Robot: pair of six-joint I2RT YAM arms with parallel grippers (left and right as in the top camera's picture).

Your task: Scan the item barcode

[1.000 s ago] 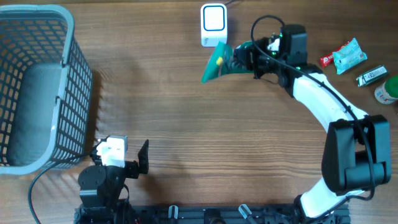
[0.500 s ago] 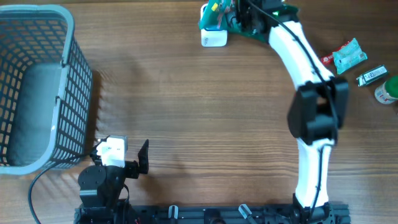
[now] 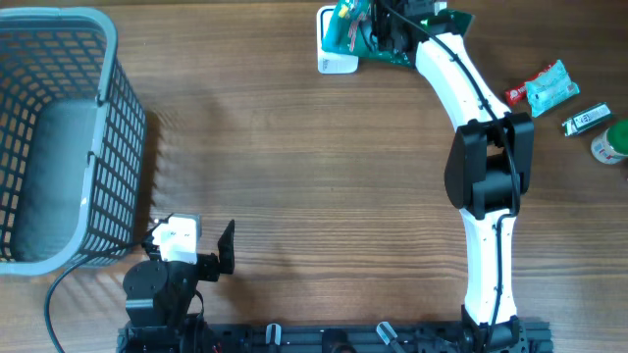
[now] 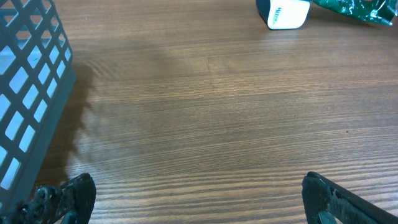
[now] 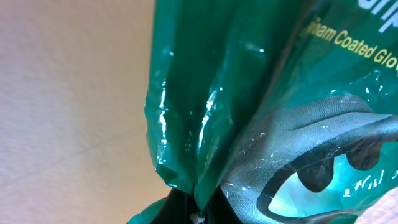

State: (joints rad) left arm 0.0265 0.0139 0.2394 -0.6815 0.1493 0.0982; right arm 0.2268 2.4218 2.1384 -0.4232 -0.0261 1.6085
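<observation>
Right gripper (image 3: 373, 27) was pinched shut on the green packet (image 3: 343, 20), at the far edge of the surface (image 3: 314, 176).

Overhead: the packet hung off that gripper's left side, overlapping the white scanner (image 3: 339, 63). Couldn't tell if they touched. Left gripper (image 3: 201, 247) sat at the near edge, spread wide and empty, with the basket (image 3: 123, 127) just to its left. A red-and-teal pouch (image 3: 545, 86), a bar (image 3: 586, 119) and a green-capped bottle (image 3: 610, 142) lay well to the right of the right gripper.

Left wrist: fingertips (image 4: 68, 194) were at the bottom corners with nothing between them. Scanner and packet edge were far ahead and to the right. Print on the scanner was too small to read.

Right wrist: the packet filled the middle and right of the frame right at the gripper. Yellow print read "Foam Coated Glo…", cut off by the frame edge, above a glove illustration. No barcode was visible on this face.

Judgement: the step in hand was presenting the code to the scanner. To do it well, turn the barcode panel square to the window and keep the glossy film flat to cut glare. Hold steady and don't knock the scanner.
</observation>
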